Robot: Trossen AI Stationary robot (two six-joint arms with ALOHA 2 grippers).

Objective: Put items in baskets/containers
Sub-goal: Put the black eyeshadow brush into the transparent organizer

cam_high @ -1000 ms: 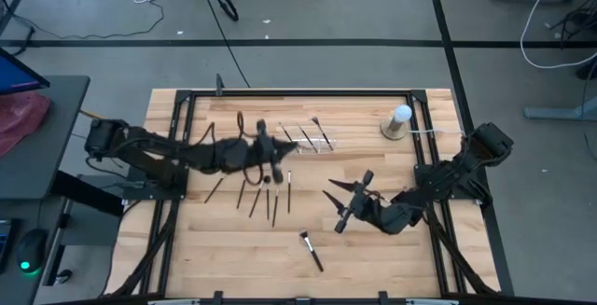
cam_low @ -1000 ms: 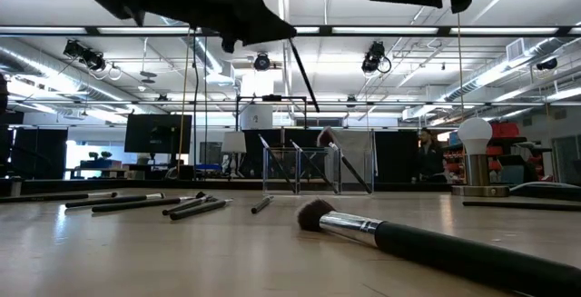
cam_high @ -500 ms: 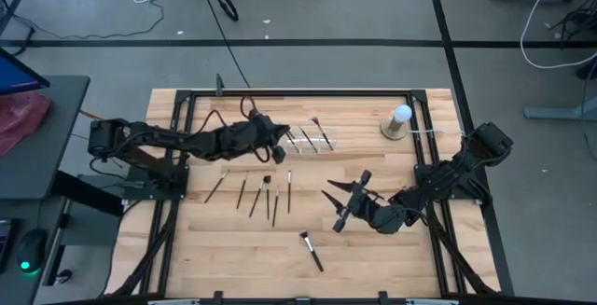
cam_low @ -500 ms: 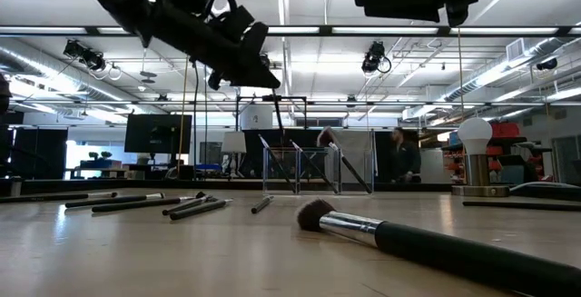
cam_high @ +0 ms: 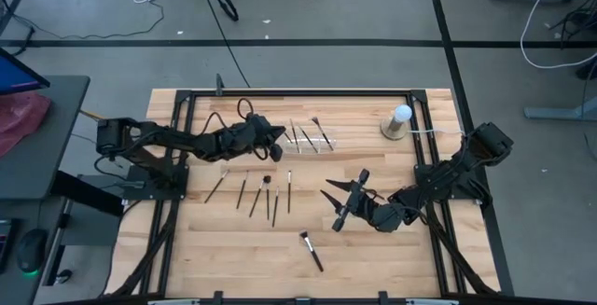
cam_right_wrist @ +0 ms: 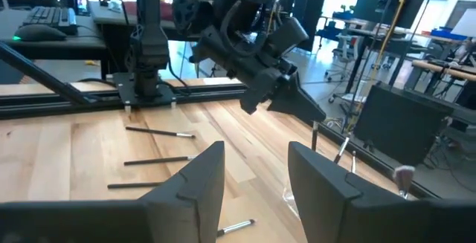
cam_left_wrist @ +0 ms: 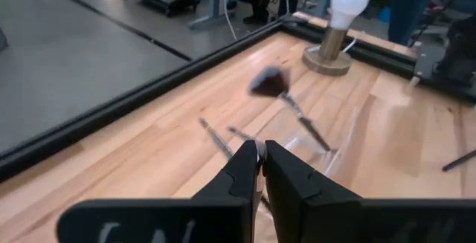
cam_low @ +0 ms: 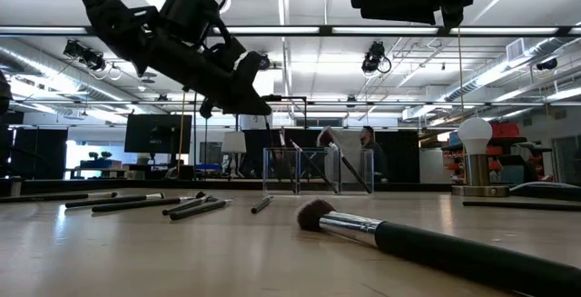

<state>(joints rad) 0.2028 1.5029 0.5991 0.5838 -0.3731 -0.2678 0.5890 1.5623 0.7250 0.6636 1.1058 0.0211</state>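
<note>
1. I've got the left gripper (cam_high: 277,143) up in the centre of the high view, right at the left edge of the clear organiser tray (cam_high: 311,140). In my left wrist view the fingers (cam_left_wrist: 242,170) are pinched almost together, only a sliver between them, and a thin brush held between them.
2. From table level that gripper (cam_low: 250,104) hangs above the wood, just left of the tray (cam_low: 301,171).
3. Inside the tray, several brushes (cam_high: 317,131) lean at angles; one fluffy-tipped brush (cam_left_wrist: 277,89) shows beyond my fingertips in the wrist view, head raised.
4. Below the left gripper in the high view, a row of loose brushes (cam_high: 255,196) lies on the table (cam_high: 233,249), heads pointing roughly up the frame, set close but apart.
5. The right gripper (cam_high: 344,204) sits centre-right, low in the high view, well apart from the tray. Its fingers (cam_right_wrist: 195,180) stand wide apart, nothing between them.
6. One larger brush (cam_high: 311,250) lies alone lower centre, below and left of the right gripper; at table level it fills the foreground (cam_low: 399,237).
7. The white ball lamp (cam_high: 397,122) stands upper right of the tray, near the table's far edge.
8. A person (cam_low: 369,154) stands in the room behind the tray.
</note>
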